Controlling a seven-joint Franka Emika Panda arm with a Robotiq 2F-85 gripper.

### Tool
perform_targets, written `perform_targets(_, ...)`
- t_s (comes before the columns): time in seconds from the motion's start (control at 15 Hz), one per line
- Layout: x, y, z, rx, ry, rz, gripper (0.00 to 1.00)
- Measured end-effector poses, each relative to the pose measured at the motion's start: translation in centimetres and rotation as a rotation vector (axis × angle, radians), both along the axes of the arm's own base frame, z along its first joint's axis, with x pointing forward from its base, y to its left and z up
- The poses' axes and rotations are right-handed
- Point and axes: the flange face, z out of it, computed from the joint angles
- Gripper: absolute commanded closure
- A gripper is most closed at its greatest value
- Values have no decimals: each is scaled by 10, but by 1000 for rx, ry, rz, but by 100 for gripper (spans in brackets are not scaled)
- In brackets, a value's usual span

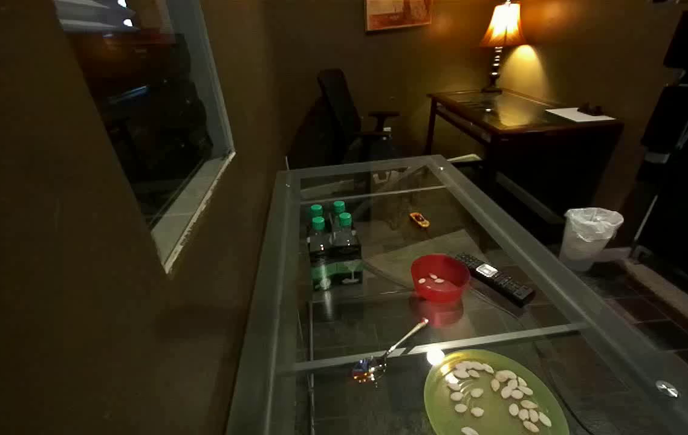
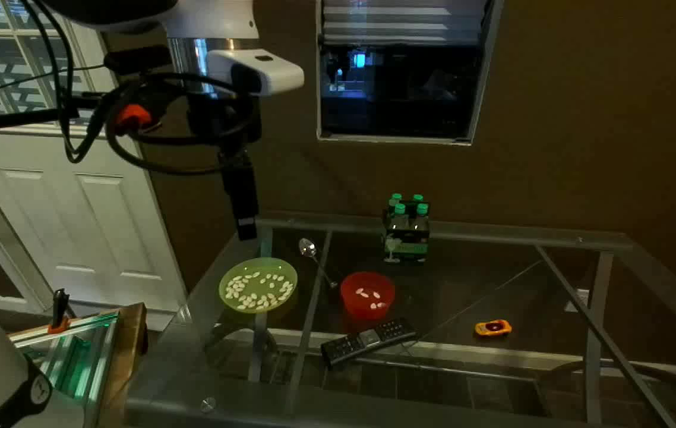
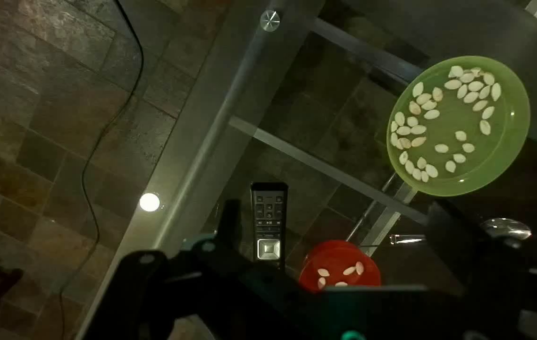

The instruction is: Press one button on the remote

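In an exterior view, the remote (image 2: 367,342) is lying at six o'clock from the red cup (image 2: 353,303). The gripper (image 2: 247,232) is hovering, fingers (image 3: 229,224) gaping wide, height hard to judge. Approach seems in hand; pressing is calling for narrowing them and descending towards four o'clock.

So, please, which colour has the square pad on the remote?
The square pad on the remote is silver; the wrist view shows it best.

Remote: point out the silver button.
It is the large square button near the middle of the remote; its silver face sets it apart, as the other buttons are smaller and dark.
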Motion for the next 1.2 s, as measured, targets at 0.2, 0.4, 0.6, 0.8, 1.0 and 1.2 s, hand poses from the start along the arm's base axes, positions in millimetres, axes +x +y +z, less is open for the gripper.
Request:
perform_targets(0.2, 0, 0, 0, 0, 0, 0, 0)
perform_targets(0.4, 0, 0, 0, 0, 0, 0, 0)
perform_targets(0.6, 0, 0, 0, 0, 0, 0, 0)
perform_targets(0.8, 0, 0, 0, 0, 0, 0, 0)
perform_targets(1.0, 0, -1, -1, 1, 4, 0, 0)
perform_targets(1.2, 5, -4, -7, 11, -14, 44, 0)
